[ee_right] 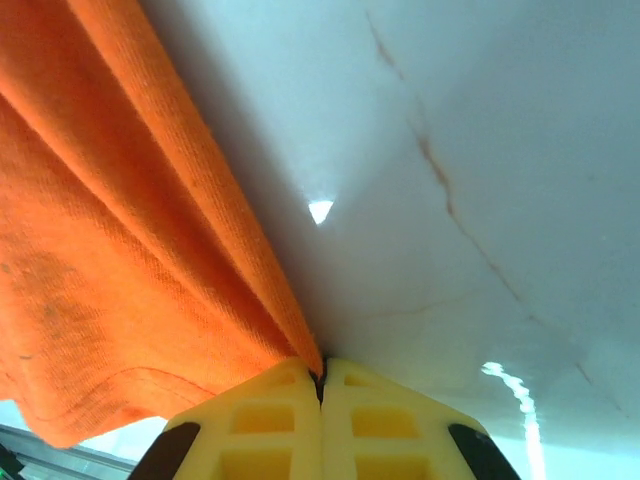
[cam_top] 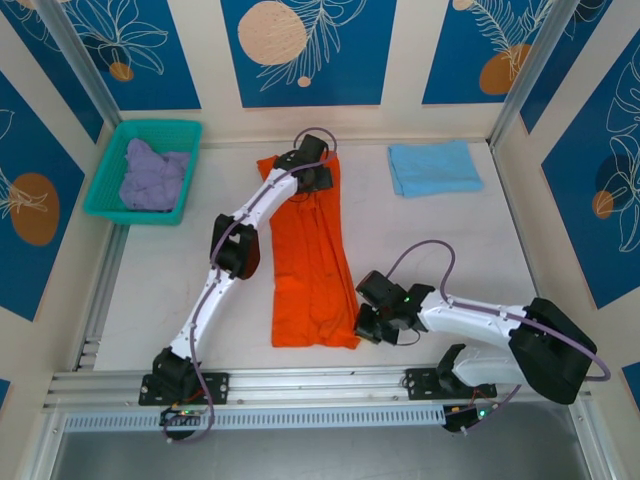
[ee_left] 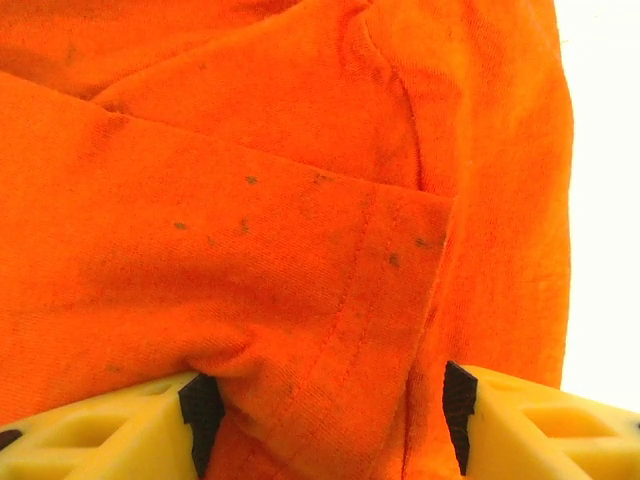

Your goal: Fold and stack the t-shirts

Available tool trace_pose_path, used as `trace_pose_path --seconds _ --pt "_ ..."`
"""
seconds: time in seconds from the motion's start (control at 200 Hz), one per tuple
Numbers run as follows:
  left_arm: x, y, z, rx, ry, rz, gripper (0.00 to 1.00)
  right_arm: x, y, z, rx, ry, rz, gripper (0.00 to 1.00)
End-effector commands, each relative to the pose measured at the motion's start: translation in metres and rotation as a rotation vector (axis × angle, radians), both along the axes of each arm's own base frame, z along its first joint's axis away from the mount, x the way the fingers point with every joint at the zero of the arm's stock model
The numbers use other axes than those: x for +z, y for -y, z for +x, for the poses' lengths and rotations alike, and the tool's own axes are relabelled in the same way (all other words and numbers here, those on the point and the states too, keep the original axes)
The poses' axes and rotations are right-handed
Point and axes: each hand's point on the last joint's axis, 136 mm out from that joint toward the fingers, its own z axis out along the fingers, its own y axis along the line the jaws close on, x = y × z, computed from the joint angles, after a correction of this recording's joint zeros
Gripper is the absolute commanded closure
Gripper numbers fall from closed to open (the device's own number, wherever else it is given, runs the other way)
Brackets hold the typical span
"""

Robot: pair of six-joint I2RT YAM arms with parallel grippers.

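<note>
Near edge: right gripper [ee_right: 322, 372] clenched on the near right hem corner of the orange t-shirt [cam_top: 312, 265]. The shirt lies as a long folded strip up the middle of the counter [cam_top: 450, 240].

Far end: left gripper [ee_left: 325, 400] spread, cloth of the same shirt bunched between its jaws; the left arm overhangs the strip's far left edge.

Far right: light blue t-shirt [cam_top: 434, 167], folded flat.

Far left: lavender t-shirt [cam_top: 152, 175], crumpled in the teal basket [cam_top: 100, 187].

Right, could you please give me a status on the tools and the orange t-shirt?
Left tool open over far end of orange t-shirt. Right tool shut on its near corner. Blue t-shirt lies apart, not in the way.
</note>
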Motion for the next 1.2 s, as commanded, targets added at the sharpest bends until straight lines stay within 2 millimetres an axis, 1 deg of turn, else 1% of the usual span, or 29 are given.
trace_pose_path --seconds 0.0,0.085,0.115,0.185,0.23,0.29,0.43,0.485,0.495,0.505,0.545,0.555,0.585,0.59,0.605,0.61,0.625,0.63,0.645,0.65,0.655,0.75,0.795,0.805,0.89,0.94,1.045,1.11,1.195 --pt "-0.04 -0.007 0.0 0.002 -0.083 -0.046 0.34 -0.011 0.027 -0.031 -0.025 -0.11 -0.105 0.81" --pt "-0.027 0.003 -0.003 -0.029 -0.081 -0.079 0.29 -0.003 0.027 -0.026 -0.036 -0.078 -0.098 0.56" --pt "-0.023 0.006 -0.005 -0.04 -0.083 -0.09 0.26 0.0 0.027 -0.024 -0.041 -0.064 -0.098 0.52" --pt "-0.001 0.013 -0.009 -0.072 -0.077 -0.126 0.18 0.009 0.028 -0.019 -0.043 -0.027 -0.095 0.46" --pt "0.014 0.015 -0.012 -0.087 -0.071 -0.136 0.12 0.013 0.027 -0.016 -0.043 -0.011 -0.089 0.45" --pt "0.04 0.019 -0.017 -0.113 -0.053 -0.156 0.06 0.018 0.027 -0.014 -0.04 0.009 -0.079 0.43" --pt "0.107 0.017 -0.035 -0.163 -0.015 -0.183 0.0 0.024 0.019 -0.012 -0.009 0.033 -0.03 0.42" --pt "0.131 0.011 -0.048 -0.173 -0.011 -0.173 0.0 0.026 0.017 -0.012 0.002 0.042 -0.017 0.42" --pt "0.132 0.009 -0.051 -0.172 -0.016 -0.168 0.0 0.026 0.017 -0.012 0.003 0.042 -0.015 0.42" --pt "0.138 0.008 -0.054 -0.174 -0.012 -0.167 0.0 0.027 0.016 -0.012 0.004 0.044 -0.011 0.42" --pt "0.151 0.0 -0.067 -0.168 -0.016 -0.151 0.0 0.027 0.014 -0.011 0.016 0.051 0.002 0.41" --pt "0.149 -0.003 -0.071 -0.164 -0.025 -0.141 0.0 0.028 0.014 -0.011 0.017 0.054 0.007 0.41" --pt "0.16 -0.009 -0.083 -0.156 -0.02 -0.135 0.0 0.028 0.013 -0.011 0.024 0.059 0.01 0.41" --pt "0.158 -0.011 -0.085 -0.154 -0.027 -0.13 0.0 0.028 0.014 -0.01 0.023 0.06 0.008 0.41" --pt "0.163 -0.015 -0.092 -0.148 -0.022 -0.127 0.0 0.027 0.014 -0.01 0.025 0.061 0.006 0.41" --pt "0.16 -0.017 -0.095 -0.146 -0.029 -0.122 0.0 0.027 0.014 -0.01 0.027 0.063 0.005 0.41" --pt "0.166 -0.021 -0.102 -0.138 -0.023 -0.117 0.0 0.028 0.014 -0.01 0.03 0.068 0.006 0.41" --pt "0.162 -0.023 -0.104 -0.134 -0.03 -0.112 0.0 0.028 0.014 -0.01 0.031 0.068 0.006 0.41" --pt "0.166 -0.028 -0.111 -0.125 -0.023 -0.108 0.0 0.029 0.014 -0.009 0.034 0.074 0.007 0.41" --pt "0.163 -0.03 -0.114 -0.12 -0.03 -0.103 0.0 0.029 0.014 -0.009 0.034 0.074 0.007 0.41" --pt "0.169 -0.032 -0.116 -0.119 -0.019 -0.107 0.0 0.029 0.014 -0.008 0.036 0.076 0.006 0.41" --pt "0.162 -0.065 -0.172 -0.061 -0.021 -0.096 0.01 0.029 0.015 -0.005 0.045 0.091 0.007 0.41" --pt "0.153 -0.084 -0.201 -0.018 -0.04 -0.101 0.04 0.03 0.015 -0.003 0.049 0.099 0.016 0.42" --pt "0.154 -0.086 -0.206 -0.014 -0.038 -0.106 0.05 0.03 0.015 -0.003 0.049 0.099 0.018 0.42" --pt "0.127 -0.111 -0.261 0.01 -0.101 -0.088 0.12 0.03 0.011 0.0 0.07 0.101 0.055 0.44" --pt "0.115 -0.118 -0.292 -0.013 -0.13 -0.075 0.18 0.03 0.011 0.002 0.079 0.101 0.067 0.45" --pt "0.082 -0.131 -0.354 -0.054 -0.218 -0.062 0.28 0.031 0.006 0.008 0.094 0.108 0.098 0.47" --pt "0.06 -0.137 -0.385 -0.051 -0.274 -0.085 0.33 0.032 0.001 0.012 0.111 0.112 0.113 0.48" --pt "0.032 -0.136 -0.418 -0.055 -0.34 -0.148 0.36 0.03 -0.003 0.015 0.121 0.103 0.114 0.5"
